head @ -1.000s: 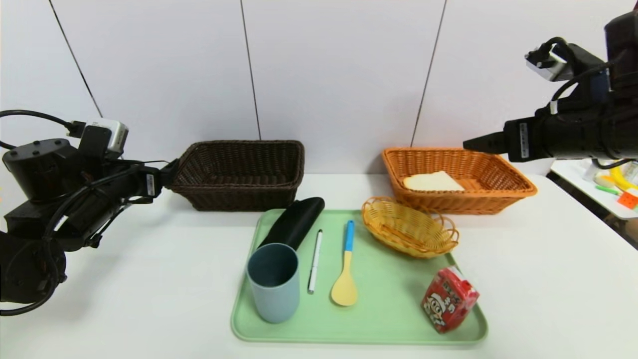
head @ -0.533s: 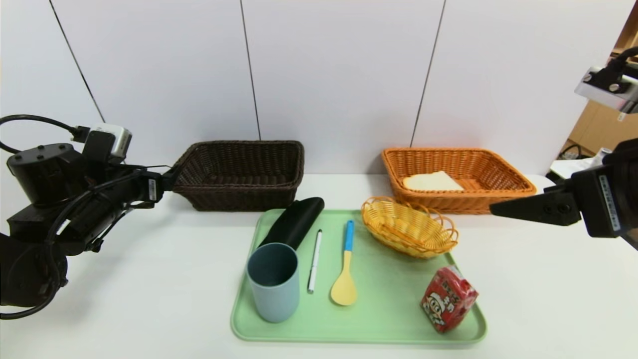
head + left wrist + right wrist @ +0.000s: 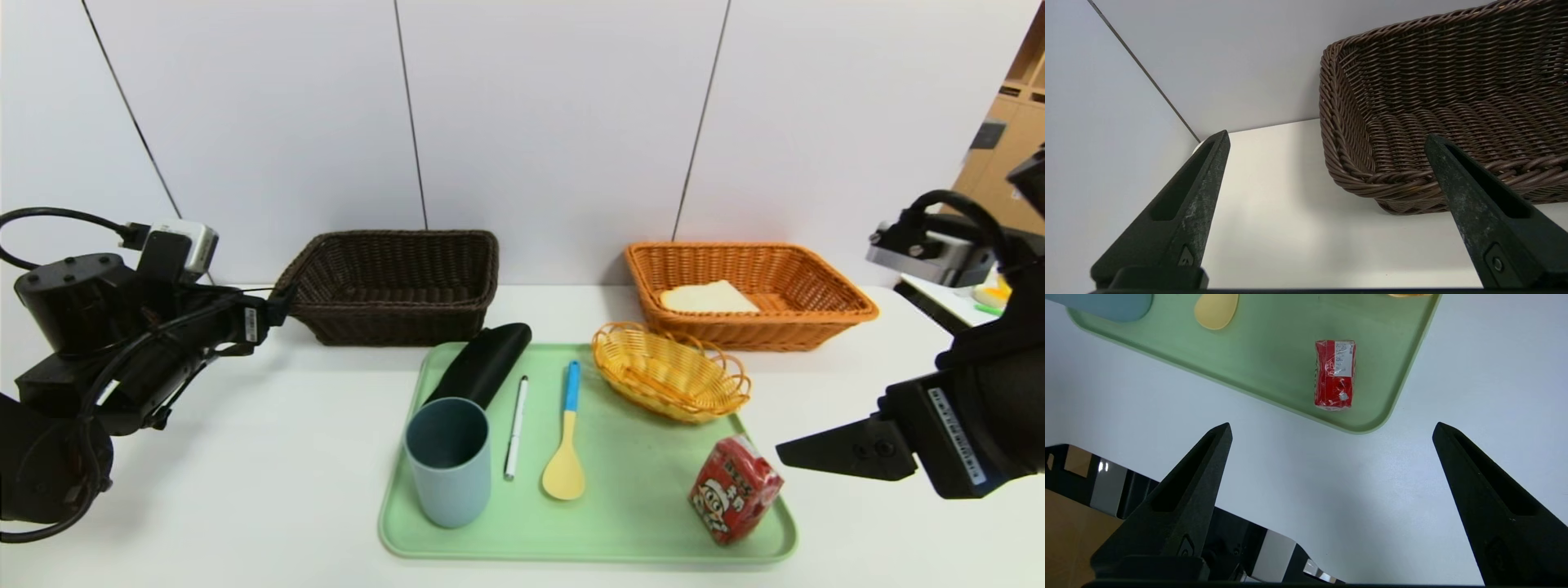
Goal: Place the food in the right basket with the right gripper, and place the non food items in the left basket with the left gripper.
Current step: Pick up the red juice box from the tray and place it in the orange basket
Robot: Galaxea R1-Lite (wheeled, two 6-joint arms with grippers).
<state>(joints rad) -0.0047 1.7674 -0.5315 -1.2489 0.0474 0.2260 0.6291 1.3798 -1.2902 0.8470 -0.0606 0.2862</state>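
**Right gripper beside the drink carton, bread in the orange basket**

The right gripper [image 3: 788, 451] hangs over the white table [image 3: 245, 490] just off the right edge of the green tray [image 3: 637, 523], its jaws spread wide and holding nothing, pointing toward the red drink carton [image 3: 735, 488]. The carton stands at the tray's near right corner, apart from the jaws. The slice of bread [image 3: 709, 297] lies inside the orange-tan basket [image 3: 849, 314] at the far right. A small oval yellow wicker basket [image 3: 669, 371] sits on the tray's far right corner.

The non-food items are all on the tray: the grey-blue cup [image 3: 447, 461] upright at the near left, the black oblong case [image 3: 483, 363] behind it, then the white pen [image 3: 515, 426] and the yellow spoon with blue handle [image 3: 566, 437] side by side toward the middle.

The left gripper [image 3: 1327, 139] waits at the far left, just beside the left end of the dark brown basket [image 3: 1355, 179], its jaws spread wide and holding nothing.
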